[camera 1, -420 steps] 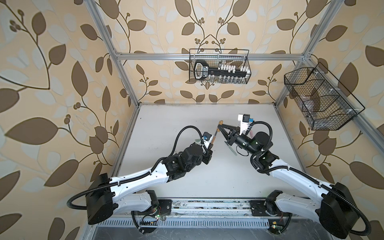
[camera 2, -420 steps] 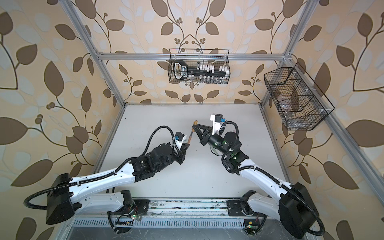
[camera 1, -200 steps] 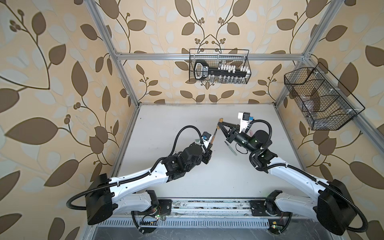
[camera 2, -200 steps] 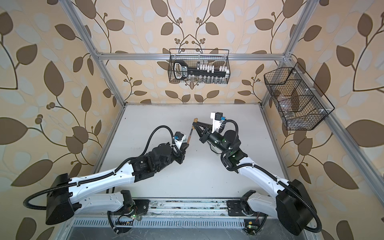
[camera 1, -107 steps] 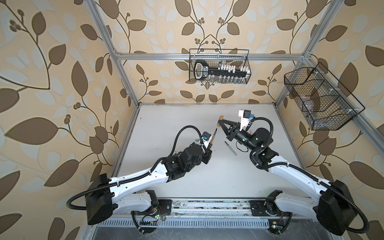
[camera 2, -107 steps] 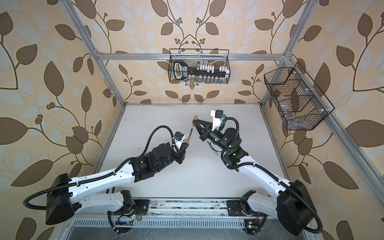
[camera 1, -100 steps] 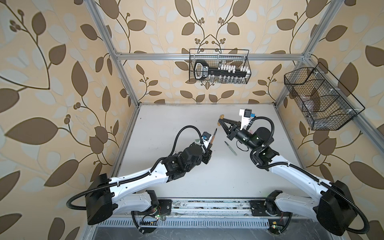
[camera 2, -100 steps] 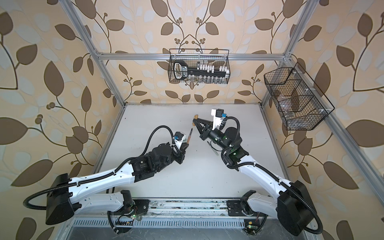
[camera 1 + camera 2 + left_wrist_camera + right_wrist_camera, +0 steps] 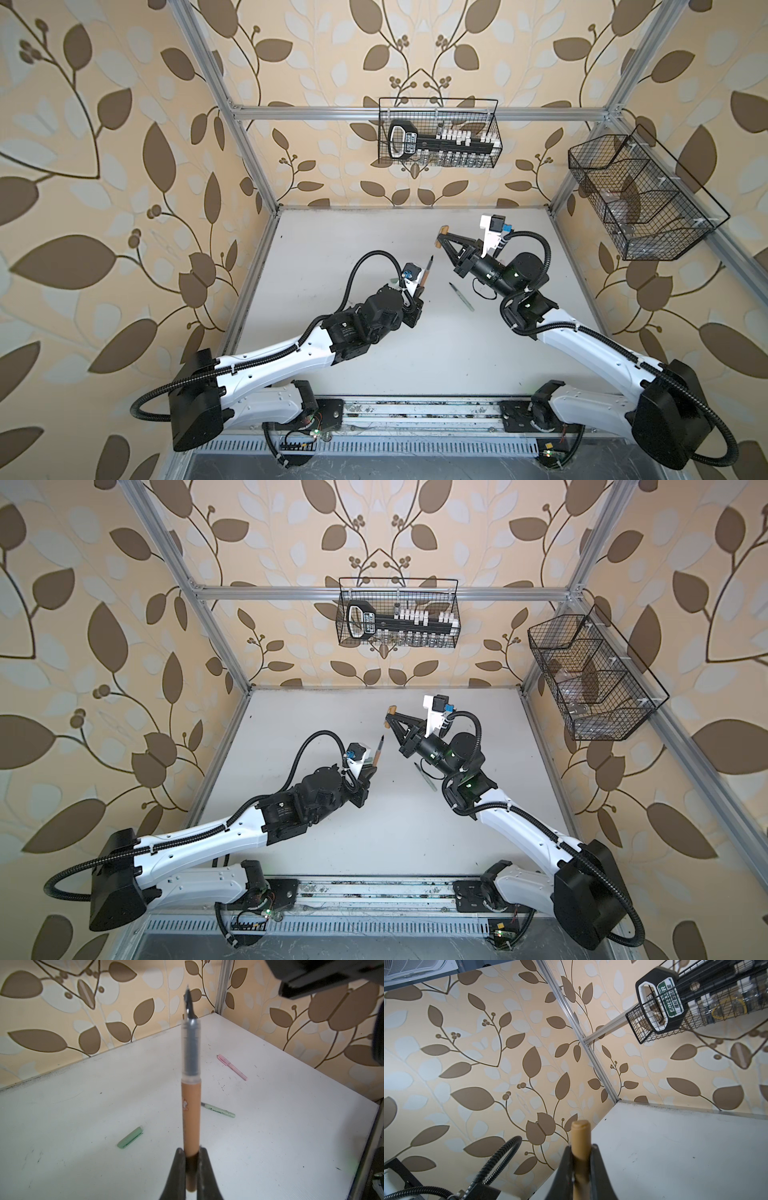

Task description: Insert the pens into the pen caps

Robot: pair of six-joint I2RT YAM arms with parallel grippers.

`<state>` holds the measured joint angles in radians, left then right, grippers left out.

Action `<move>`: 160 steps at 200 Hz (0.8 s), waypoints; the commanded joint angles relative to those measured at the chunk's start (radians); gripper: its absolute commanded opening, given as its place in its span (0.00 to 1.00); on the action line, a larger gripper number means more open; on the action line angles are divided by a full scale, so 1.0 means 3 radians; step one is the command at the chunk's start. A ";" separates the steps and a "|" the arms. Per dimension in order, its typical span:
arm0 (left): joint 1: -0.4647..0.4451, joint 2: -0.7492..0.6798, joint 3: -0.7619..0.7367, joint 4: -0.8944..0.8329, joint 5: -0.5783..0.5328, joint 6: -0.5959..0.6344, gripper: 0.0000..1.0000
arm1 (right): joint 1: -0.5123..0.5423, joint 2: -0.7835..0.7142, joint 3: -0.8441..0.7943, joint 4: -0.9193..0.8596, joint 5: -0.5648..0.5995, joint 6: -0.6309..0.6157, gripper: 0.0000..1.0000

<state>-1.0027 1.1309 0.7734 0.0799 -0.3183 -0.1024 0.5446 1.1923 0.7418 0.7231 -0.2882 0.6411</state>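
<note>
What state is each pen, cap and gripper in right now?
tan pen: uncapped, held by its rear end
tan cap: off the pen, held
green pen: uncapped, lying on the table
green cap: loose on the table
pink pen: capped, lying on the table
left gripper: shut on tan pen
right gripper: shut on tan cap

The right gripper (image 9: 441,237), clamped on the tan-brown pen cap (image 9: 444,230), draws back from the dark tip of the tan-brown pen (image 9: 426,272), and the gap between cap and tip widens in both top views. Its wrist swings up with it. The pale green pen (image 9: 461,296) lying beneath now shows clear of the gripper.
</note>
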 commanded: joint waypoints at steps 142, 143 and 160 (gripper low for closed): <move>-0.0027 -0.0093 0.0065 0.0127 -0.0053 0.0064 0.00 | 0.0036 0.0024 -0.0013 0.0121 -0.0001 0.0006 0.00; -0.0025 -0.0093 0.0065 0.0127 -0.0053 0.0067 0.00 | 0.0036 0.0022 -0.0011 0.0118 -0.0003 0.0006 0.00; -0.0027 -0.0093 0.0065 0.0123 -0.0058 0.0065 0.00 | 0.0029 -0.0004 -0.0009 0.0091 -0.0001 -0.0008 0.00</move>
<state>-1.0031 1.1301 0.7734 0.0795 -0.3191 -0.0914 0.5575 1.2182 0.7109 0.7338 -0.2878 0.6514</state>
